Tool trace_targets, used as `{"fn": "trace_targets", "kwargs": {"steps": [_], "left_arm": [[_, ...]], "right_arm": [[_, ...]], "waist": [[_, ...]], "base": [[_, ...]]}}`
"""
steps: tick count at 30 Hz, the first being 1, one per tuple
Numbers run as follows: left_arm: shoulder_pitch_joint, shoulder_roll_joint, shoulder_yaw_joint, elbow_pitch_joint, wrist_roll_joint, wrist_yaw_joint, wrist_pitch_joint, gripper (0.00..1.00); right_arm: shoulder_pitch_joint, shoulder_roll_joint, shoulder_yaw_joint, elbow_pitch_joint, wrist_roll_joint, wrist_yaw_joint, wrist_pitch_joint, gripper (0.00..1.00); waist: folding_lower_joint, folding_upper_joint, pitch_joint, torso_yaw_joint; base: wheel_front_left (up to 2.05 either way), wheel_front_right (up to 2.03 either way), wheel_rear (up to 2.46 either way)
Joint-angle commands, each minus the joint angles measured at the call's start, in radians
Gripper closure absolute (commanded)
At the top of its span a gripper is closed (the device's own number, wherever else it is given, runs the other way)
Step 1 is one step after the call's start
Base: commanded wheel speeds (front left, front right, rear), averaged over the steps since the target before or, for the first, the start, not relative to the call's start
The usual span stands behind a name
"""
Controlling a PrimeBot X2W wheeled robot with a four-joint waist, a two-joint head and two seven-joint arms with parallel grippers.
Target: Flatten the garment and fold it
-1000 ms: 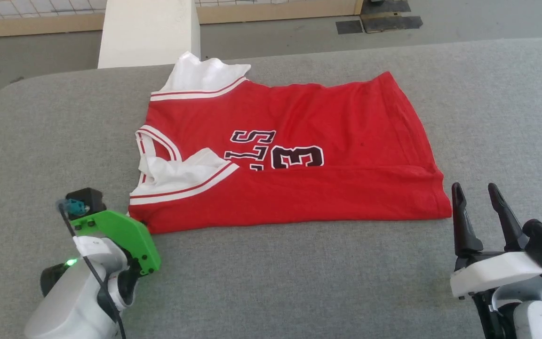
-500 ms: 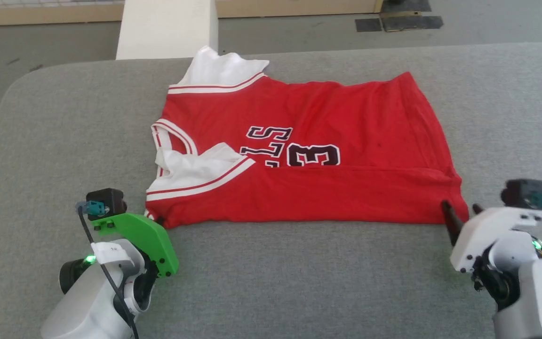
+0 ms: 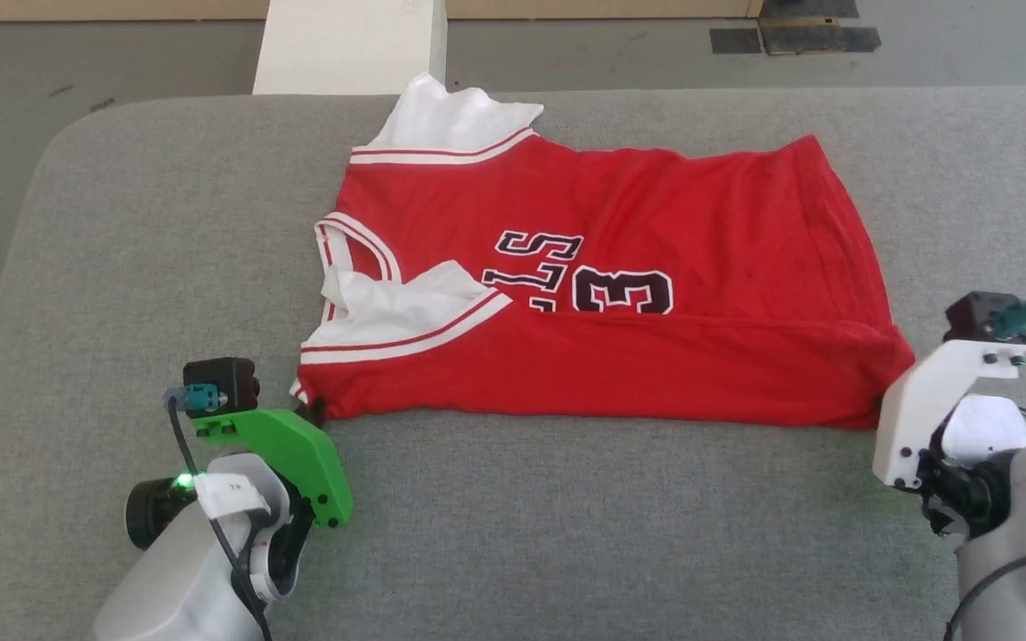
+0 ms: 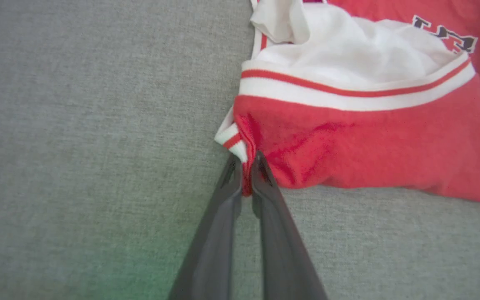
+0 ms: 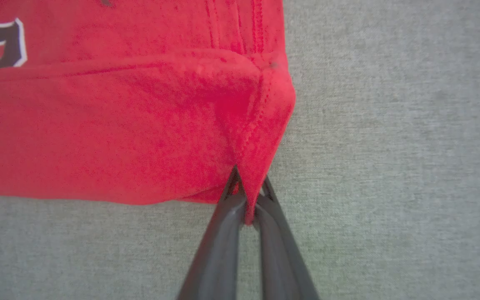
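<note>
A: The left gripper (image 4: 246, 160) and right gripper (image 5: 249, 180) each pinch a near corner of the jersey (image 3: 611, 374), spread just beyond them.
B: Thin bites. Uneven lifting could slip one corner or skew the fold.

We see the biggest change at the right end effector (image 5: 248, 199). A second ago it stood off the garment (image 3: 620, 374), fingers spread and pointing up. Now it's tipped over and pinched tight on the near right hem corner, which bunches into a small peak. The left end effector (image 4: 246, 166) has closed onto the near left corner, just by the striped trim. The head camera moved too, so we get the whole scene further right in frame.
</note>
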Motion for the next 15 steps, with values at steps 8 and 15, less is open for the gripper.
{"fn": "trace_targets", "kwargs": {"steps": [8,15], "left_arm": [[0.112,0.070,-0.009,-0.130,0.058,0.057,-0.065,1.00],[0.264,0.139,-0.040,-0.305,0.063,0.138,0.015,1.00]], "right_arm": [[0.196,-0.002,-0.026,-0.219,0.064,-0.001,-0.095,1.00],[0.381,-0.002,-0.062,-0.379,0.117,-0.001,-0.058,1.00]], "waist": [[0.0000,0.0000,-0.078,0.008],[0.0000,0.0000,-0.096,0.009]], "base": [[0.00,0.00,0.00],[0.00,0.00,0.00]]}}
